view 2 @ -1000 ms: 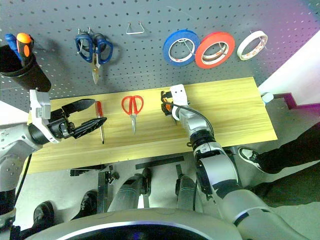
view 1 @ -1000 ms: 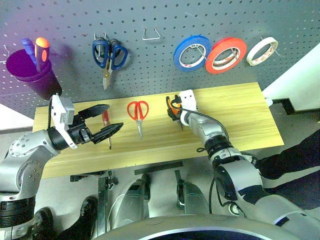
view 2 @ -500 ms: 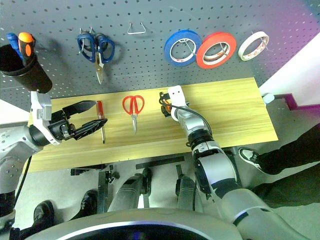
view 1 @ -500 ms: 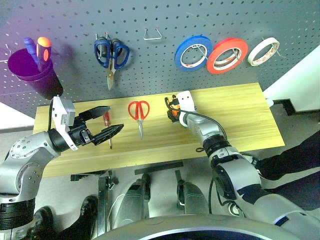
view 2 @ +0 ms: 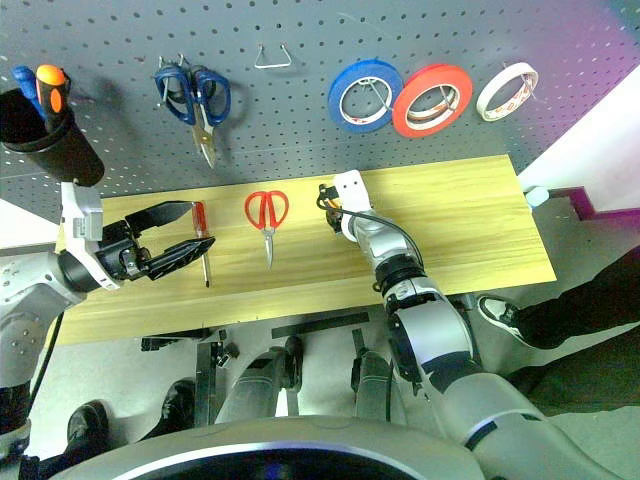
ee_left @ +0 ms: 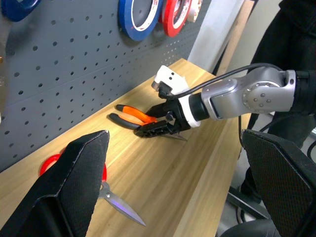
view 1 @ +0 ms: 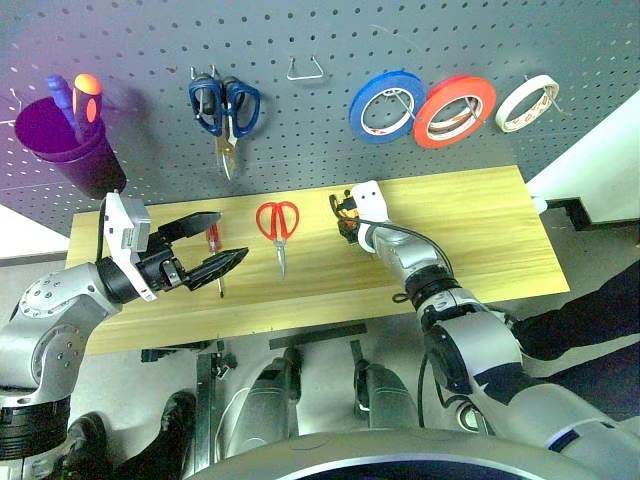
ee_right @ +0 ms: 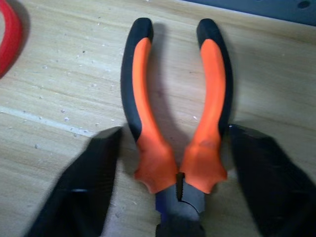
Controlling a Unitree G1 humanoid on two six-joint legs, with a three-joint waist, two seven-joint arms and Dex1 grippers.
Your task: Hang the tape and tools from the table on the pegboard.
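The right hand [ee_right: 170,182] is narrowing its fingers around the orange-and-black-handled pliers [ee_right: 175,113], which lie flat on the light wooden surface [view 1: 480,230]; contact looks near, though I cannot confirm it. The left hand [view 1: 200,245] hangs open beside the slim red-handled screwdriver [view 1: 214,252].

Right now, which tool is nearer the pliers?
Right. The right tool straddles the pliers on the table; the left tool hovers far away, above the screwdriver.

bare table [view 1: 480,230] right of pliers [ee_right: 175,123], scissors [view 1: 277,222] left
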